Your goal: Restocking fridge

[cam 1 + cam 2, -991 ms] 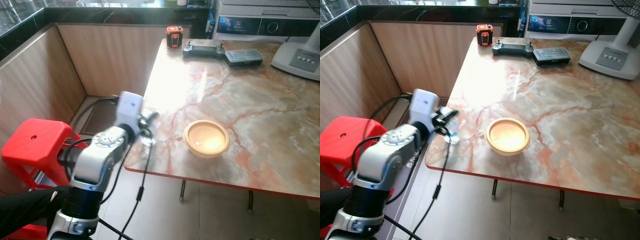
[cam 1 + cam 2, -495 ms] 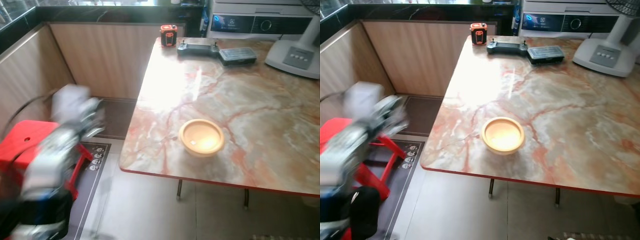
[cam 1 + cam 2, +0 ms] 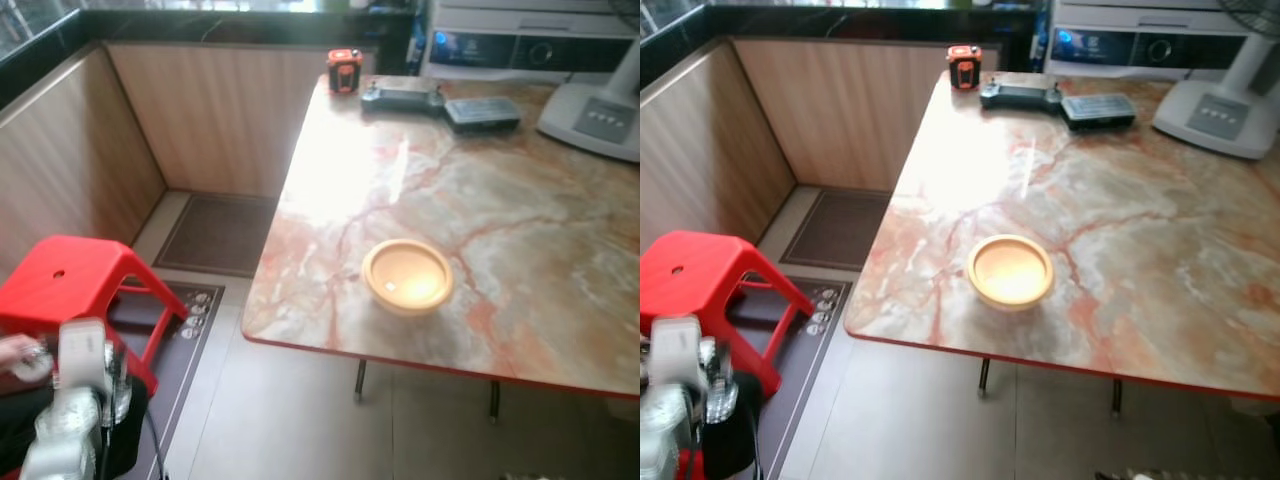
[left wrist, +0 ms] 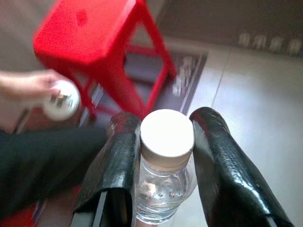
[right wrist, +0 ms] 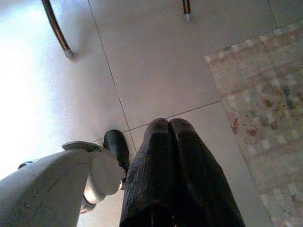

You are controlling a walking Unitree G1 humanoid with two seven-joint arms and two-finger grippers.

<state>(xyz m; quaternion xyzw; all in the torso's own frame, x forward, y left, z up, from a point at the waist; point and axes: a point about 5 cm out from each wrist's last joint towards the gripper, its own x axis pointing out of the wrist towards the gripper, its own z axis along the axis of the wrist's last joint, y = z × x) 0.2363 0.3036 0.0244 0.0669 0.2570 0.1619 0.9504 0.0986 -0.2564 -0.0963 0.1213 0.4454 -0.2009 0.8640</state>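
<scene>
Holding a clear water bottle [image 4: 165, 175] with a white cap between my left gripper [image 4: 166, 156] fingers, low beside the red stool [image 3: 75, 285], well away from the marble table [image 3: 520, 230] and its yellow bowl [image 3: 407, 276]. My right gripper [image 5: 169, 142] hangs over floor tiles, its 2 fingers pressed together. A person's hand [image 4: 28, 85] holds a white object near the stool.
</scene>
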